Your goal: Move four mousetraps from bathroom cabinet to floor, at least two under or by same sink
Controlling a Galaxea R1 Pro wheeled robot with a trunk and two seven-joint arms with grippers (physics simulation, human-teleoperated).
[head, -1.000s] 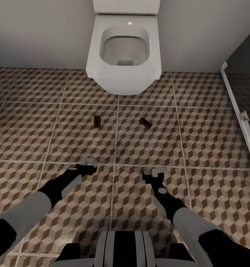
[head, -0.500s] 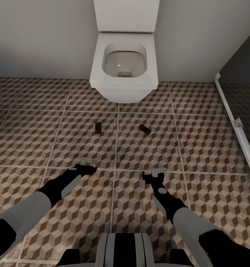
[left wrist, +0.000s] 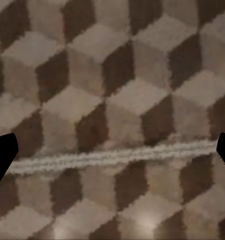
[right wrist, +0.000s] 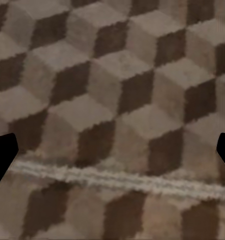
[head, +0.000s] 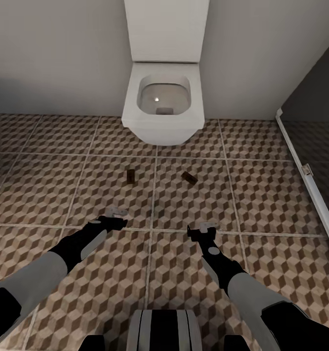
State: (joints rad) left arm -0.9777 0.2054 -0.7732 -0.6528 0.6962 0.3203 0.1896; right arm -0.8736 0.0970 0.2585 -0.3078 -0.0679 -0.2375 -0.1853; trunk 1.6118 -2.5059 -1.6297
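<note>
Two mousetraps lie on the bathroom floor (head: 261, 195) in front of one white toilet (head: 163, 105): the left mousetrap (head: 130, 176) and the right mousetrap (head: 189, 177), apart from each other. Nearer the robot, the left pincer (head: 116, 212) and right pincer (head: 207, 226) hover spread wide, both empty.

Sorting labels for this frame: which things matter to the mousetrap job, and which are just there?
Job:
left mousetrap
right mousetrap
bathroom floor

Just there:
toilet
shower door frame
</note>
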